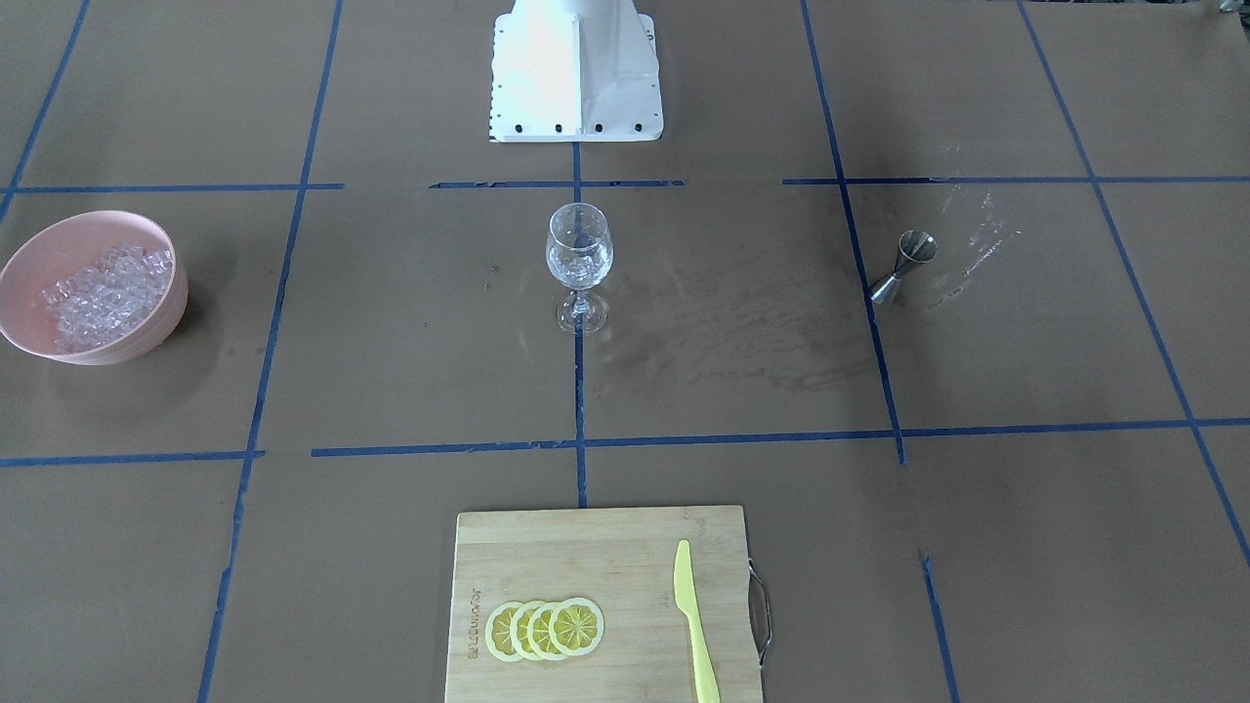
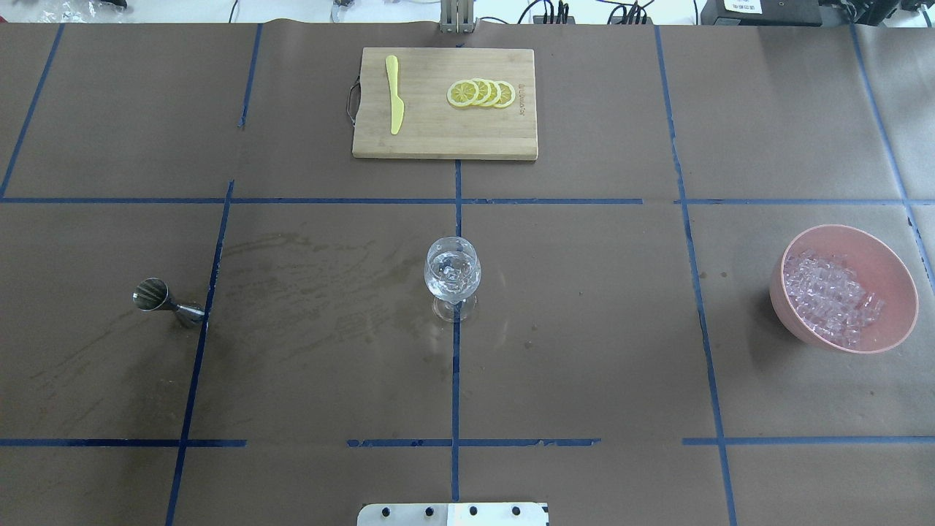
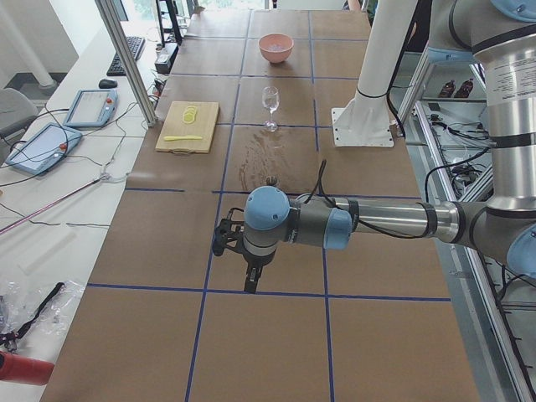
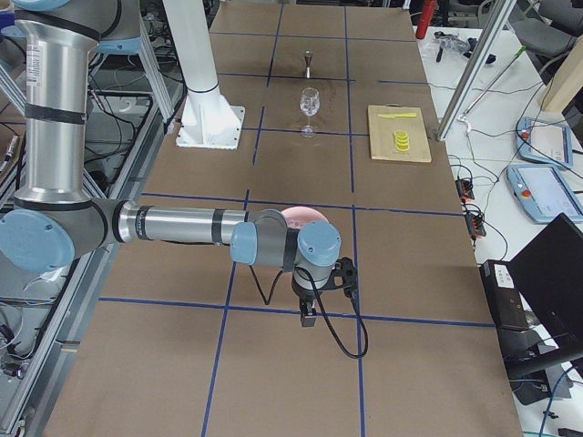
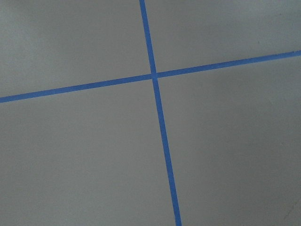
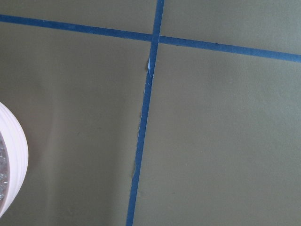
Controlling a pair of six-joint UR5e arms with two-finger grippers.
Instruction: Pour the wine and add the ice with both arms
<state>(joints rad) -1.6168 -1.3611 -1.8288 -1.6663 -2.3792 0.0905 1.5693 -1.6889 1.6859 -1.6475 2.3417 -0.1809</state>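
A clear stemmed wine glass stands upright at the table's middle, with glassy shapes in its bowl; no dark wine shows in any view. A steel jigger stands on the robot's left side. The ice fills a pink bowl on the robot's right. My left gripper hangs over bare table, seen only from the left side; whether it is open or shut I cannot tell. My right gripper hangs just beside the bowl; its state I cannot tell either.
A wooden cutting board lies at the far edge from the robot, carrying lemon slices and a yellow knife. The white robot base stands behind the glass. Blue tape lines grid the brown table cover.
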